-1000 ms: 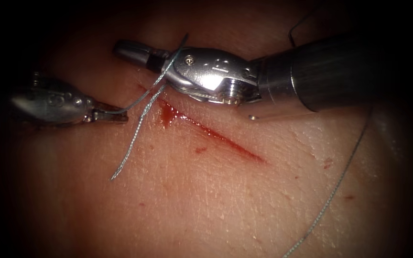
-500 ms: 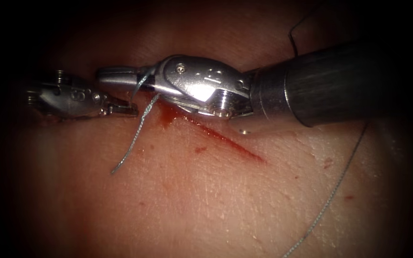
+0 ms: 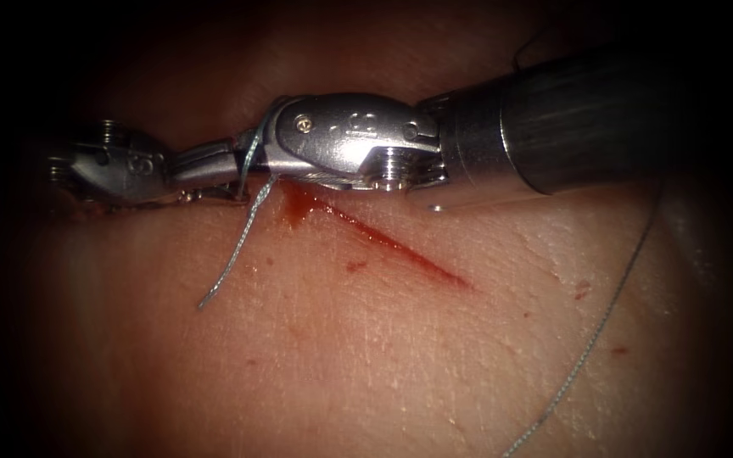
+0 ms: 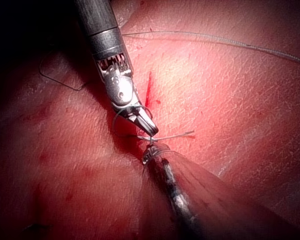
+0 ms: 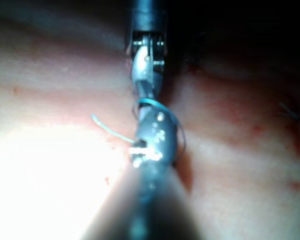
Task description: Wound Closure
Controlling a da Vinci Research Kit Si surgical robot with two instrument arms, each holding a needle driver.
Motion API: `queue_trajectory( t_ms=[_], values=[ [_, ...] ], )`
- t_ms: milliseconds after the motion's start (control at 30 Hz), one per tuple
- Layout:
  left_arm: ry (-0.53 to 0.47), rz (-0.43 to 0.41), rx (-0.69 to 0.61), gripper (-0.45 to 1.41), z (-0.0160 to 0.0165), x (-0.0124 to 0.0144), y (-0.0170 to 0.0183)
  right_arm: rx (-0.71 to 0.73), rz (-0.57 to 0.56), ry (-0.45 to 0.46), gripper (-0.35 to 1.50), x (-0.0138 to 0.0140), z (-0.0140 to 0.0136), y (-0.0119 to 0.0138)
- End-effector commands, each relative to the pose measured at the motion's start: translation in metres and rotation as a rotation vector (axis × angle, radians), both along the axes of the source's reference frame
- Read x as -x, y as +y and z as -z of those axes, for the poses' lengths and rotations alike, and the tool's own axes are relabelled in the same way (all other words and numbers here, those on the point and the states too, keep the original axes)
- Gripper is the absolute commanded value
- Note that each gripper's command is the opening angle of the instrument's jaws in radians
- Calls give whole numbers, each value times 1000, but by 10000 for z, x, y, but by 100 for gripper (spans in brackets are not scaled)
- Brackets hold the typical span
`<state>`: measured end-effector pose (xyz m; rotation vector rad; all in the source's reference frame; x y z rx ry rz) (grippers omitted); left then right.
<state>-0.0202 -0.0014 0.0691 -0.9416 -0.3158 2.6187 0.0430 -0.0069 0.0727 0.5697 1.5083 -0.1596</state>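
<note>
The tissue (image 3: 400, 356) lay broad, its cut (image 3: 383, 242) wet with red fluid (image 3: 299, 203). The right tool (image 3: 205, 161), thread (image 3: 252, 153) looped around it, met the left tool (image 3: 214, 193); I couldn't tell either's grip.

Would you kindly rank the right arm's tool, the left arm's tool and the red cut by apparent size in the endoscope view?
1. Right arm's tool, though it may lie nearer the camera.
2. Cut.
3. Left arm's tool, partly covered, so it and the cut are close.
</note>
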Motion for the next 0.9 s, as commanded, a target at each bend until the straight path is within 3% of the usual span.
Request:
queue_trajectory(
  t_ms=[33,267,300,333,367,400,567,700,900],
  values=[
    [-3,-2,-1,-45,-6,5,-2,13,52,2,-1,-8,-6,-14],
    [-6,-6,-2,-45,-6,3,0,49,145,5,22,-13,-7,-35],
    [-7,-7,-2,-45,-6,3,1,63,174,-6,47,-14,-7,-41],
    [-7,-7,-2,-45,-6,3,0,69,189,-10,59,-15,-7,-44],
    [-7,-8,-2,-45,-5,3,0,85,216,-25,88,-16,-8,-49],
    [-8,-8,-2,-45,-5,3,0,94,232,-35,98,-16,-8,-52],
    [-9,-10,-3,-45,-5,3,-1,123,281,-56,108,-17,-11,-61],
    [-11,-12,-3,-45,-3,4,-3,191,358,-142,108,-19,-27,-77],
    [-11,-17,-4,-45,-2,1,-6,229,360,-194,108,-18,-39,-79]
  ],
)
